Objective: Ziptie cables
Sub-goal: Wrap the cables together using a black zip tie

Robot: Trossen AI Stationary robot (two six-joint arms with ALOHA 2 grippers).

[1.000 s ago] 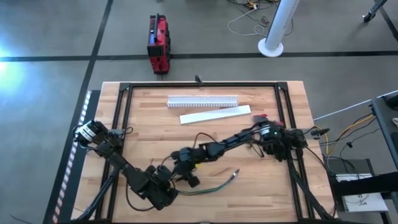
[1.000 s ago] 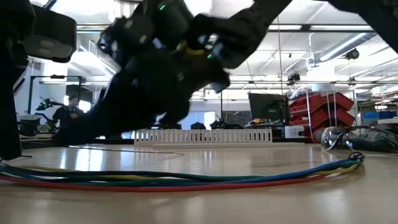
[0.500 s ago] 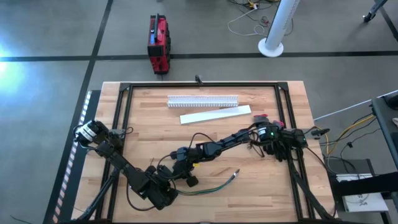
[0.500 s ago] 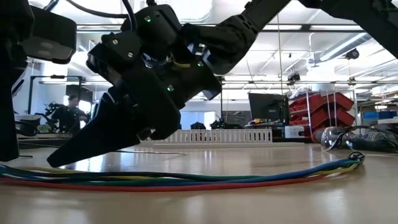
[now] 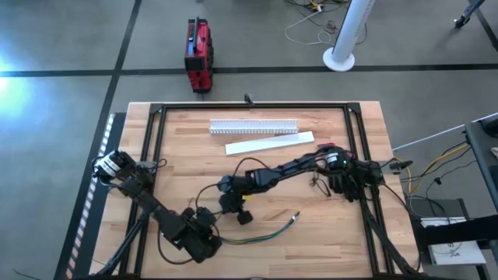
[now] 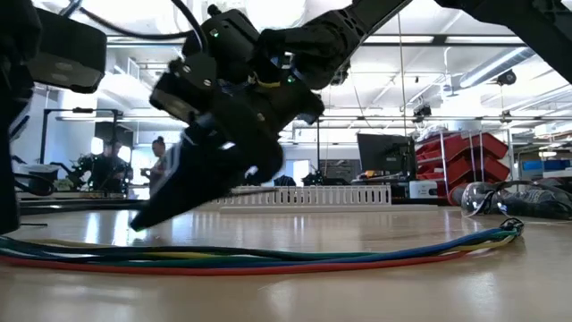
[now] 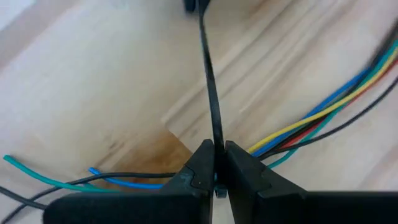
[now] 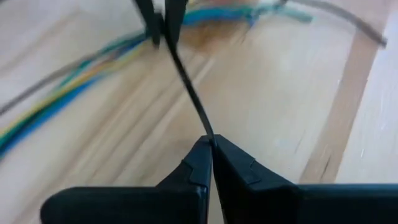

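Fingers of both arms clenched on one black ziptie, coloured cables beneath, slotted duct behind.

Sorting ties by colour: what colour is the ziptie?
Black ziptie, clearest in the left wrist view.

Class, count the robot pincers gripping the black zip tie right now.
2. The left pincer grips one end of the zip tie; the right pincer grips the other end, both above the cables.
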